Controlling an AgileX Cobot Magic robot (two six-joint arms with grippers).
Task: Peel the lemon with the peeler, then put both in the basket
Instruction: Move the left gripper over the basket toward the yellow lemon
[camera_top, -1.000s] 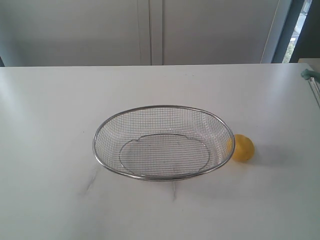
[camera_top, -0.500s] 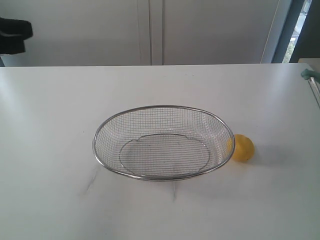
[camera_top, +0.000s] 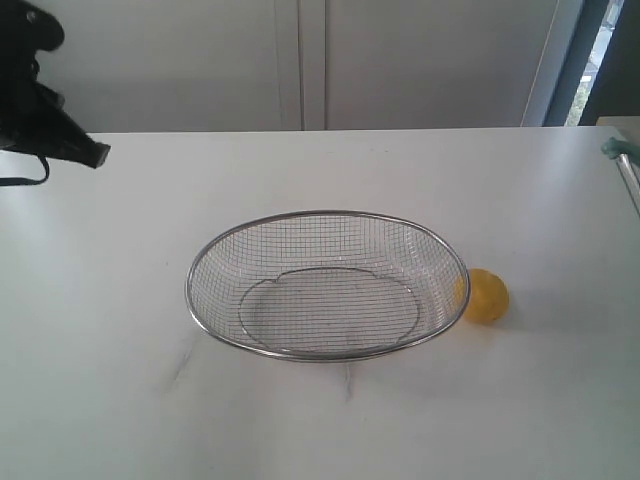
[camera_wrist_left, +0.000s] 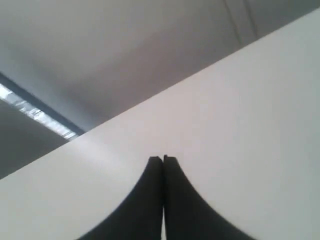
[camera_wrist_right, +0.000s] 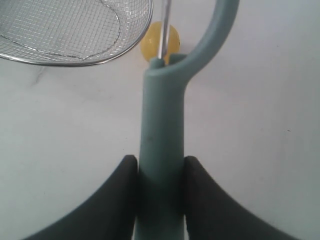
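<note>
the basket (camera_top: 190, 290) sits near the middle of the desk (camera_top: 120, 400), with the lemon (camera_top: 484, 296) on the desk at the basket's end nearest the right edge; whether they touch is unclear. the right end effector (camera_wrist_right: 161, 162) is partly open, fingers clamped on the handle of the peeler (camera_wrist_right: 162, 115), over the desk's right edge toward the far corner. the left end effector (camera_wrist_left: 163, 159) is fully closed on nothing, near the far left corner.

left pincer (camera_wrist_left: 162, 160): closed, seemingly empty | right pincer (camera_wrist_right: 160, 167): clamped on peeler (camera_wrist_right: 162, 115)
</note>
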